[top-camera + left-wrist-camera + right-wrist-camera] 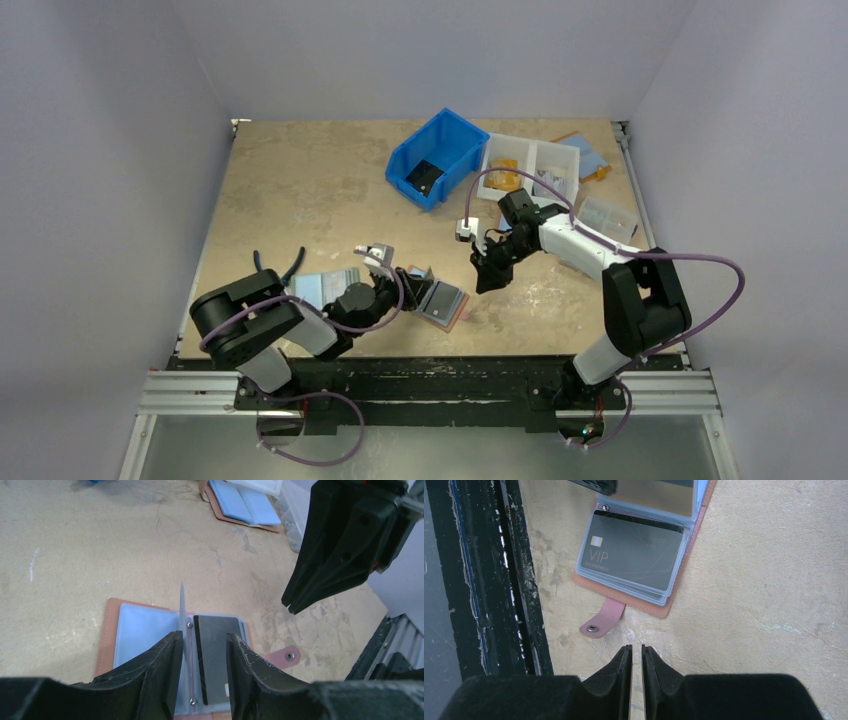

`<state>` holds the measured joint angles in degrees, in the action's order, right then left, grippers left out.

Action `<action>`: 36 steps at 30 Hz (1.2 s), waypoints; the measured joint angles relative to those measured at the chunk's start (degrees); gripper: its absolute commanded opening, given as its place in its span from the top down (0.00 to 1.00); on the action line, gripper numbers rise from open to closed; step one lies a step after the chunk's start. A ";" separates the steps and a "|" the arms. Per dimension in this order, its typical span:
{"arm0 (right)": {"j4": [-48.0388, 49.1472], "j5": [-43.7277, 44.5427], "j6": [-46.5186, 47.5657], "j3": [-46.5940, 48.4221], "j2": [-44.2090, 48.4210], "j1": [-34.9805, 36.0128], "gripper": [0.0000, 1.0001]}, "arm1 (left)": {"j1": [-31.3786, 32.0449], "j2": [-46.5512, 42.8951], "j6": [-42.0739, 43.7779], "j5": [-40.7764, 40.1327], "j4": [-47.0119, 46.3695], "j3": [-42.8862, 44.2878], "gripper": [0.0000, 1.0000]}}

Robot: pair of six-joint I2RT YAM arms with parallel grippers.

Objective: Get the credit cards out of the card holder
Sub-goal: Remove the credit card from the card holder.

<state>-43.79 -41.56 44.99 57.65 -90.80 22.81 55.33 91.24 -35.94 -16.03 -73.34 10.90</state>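
Your left gripper (203, 639) part-open astride the upright sleeve (182, 611) of the card holder (441, 301), right gripper (636, 651) nearly closed, empty, near the snap tab (602, 622), VIP card (631, 555) showing, blue bin (462, 138) far behind.

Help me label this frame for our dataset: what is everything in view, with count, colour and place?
card holder: one, salmon-brown, light-blue lining, open near the table's front edge
VIP card: one, dark grey, in the holder's clear sleeve
bin: one, blue, far centre
divided tray: one, white, right of the bin
folder: one, blue-lined, brown-edged, far right
table: one, tan
left end effector: black, open astride an upright sleeve page
right end effector: black, nearly closed, empty, right of the holder
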 measured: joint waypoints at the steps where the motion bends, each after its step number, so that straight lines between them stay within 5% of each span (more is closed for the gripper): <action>1: -0.02 0.00 0.02 0.00 0.00 0.00 0.80 | -1.16 -0.02 -1.51 1.66 2.38 1.33 0.61; 7: -0.22 0.00 0.07 0.00 0.00 0.00 0.80 | -4.68 -0.02 -6.08 8.39 23.30 13.35 0.65; 17: -0.59 -0.02 0.15 0.39 0.00 0.00 0.80 | -4.85 -0.13 -4.79 9.55 45.55 23.21 0.68; 36: -1.46 -0.04 0.50 0.57 -0.98 0.00 0.80 | -5.07 -3.13 2.12 3.06 66.14 27.17 0.74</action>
<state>-45.25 -41.60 45.50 58.22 -91.79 22.81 50.26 88.12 -33.82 -12.97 -7.20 38.06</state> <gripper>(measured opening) 0.198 0.267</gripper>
